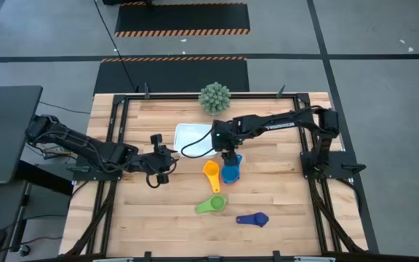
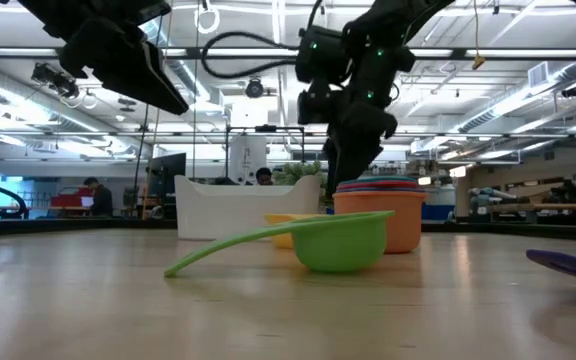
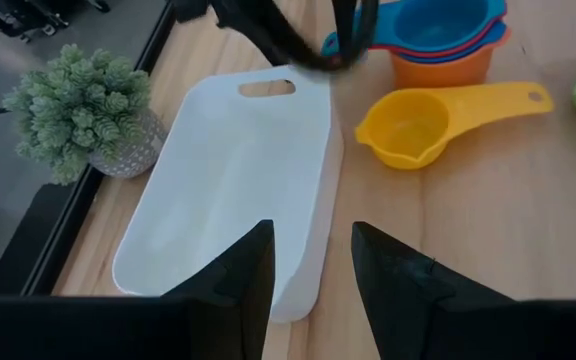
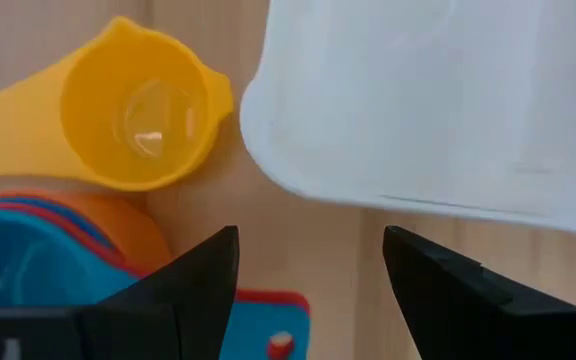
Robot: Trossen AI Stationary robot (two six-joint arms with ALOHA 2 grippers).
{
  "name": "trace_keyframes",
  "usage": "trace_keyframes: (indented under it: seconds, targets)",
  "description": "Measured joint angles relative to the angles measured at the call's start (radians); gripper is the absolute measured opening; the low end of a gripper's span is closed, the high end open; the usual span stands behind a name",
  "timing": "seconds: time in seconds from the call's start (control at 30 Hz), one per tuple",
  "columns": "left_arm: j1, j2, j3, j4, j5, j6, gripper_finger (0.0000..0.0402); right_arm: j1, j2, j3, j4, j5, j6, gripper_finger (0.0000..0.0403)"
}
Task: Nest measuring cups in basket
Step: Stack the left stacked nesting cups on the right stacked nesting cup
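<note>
High view: the white basket (image 1: 193, 138) is seen at centre frame, just below the spiky green plant (image 1: 214, 97), and nothing is seen inside it. Immediately to its lower right a stack of nested cups (image 1: 230, 173) has been built on the table, with an orange cup at the bottom and blue and red rims above it in the low view. The right gripper (image 1: 228, 157) is held directly above that stack; its fingers are spread apart in the right wrist view and nothing is gripped between them.

Three cups are left un-nested: the yellow cup (image 1: 211, 175) lying just left of the stack, the green cup (image 1: 211, 205) lower down, and the dark blue cup (image 1: 254, 218) at lower right of centre.

The left gripper (image 1: 159, 167) is parked left of centre, pointed toward the basket, its fingers parted and empty in the left wrist view.

The task is judged roughly half done: part of the set is nested, but outside the basket, so the remaining cups must be added and the stack placed in the basket.
</note>
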Motion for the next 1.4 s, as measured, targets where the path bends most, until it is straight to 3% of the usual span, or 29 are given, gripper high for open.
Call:
trace_keyframes:
  seconds: [0.63,0.87,1.17,1.4]
  targets:
    - [0.0,0.0,0.0,-0.003,0.007,0.009,0.0141,0.003,0.002,0.017,-0.233,0.008,-0.056,0.0256]
    - [0.0,0.0,0.0,-0.005,0.007,0.01,0.0141,0.008,-0.088,0.029,-0.291,0.077,-0.061,0.0256]
    - [0.0,0.0,0.0,-0.004,0.007,0.011,0.0141,0.059,-0.269,-0.151,-0.178,0.077,-0.027,0.0256]
    - [0.0,0.0,0.0,-0.002,0.008,0.008,0.0141,0.124,-0.313,-0.231,-0.098,0.087,0.013,0.0265]
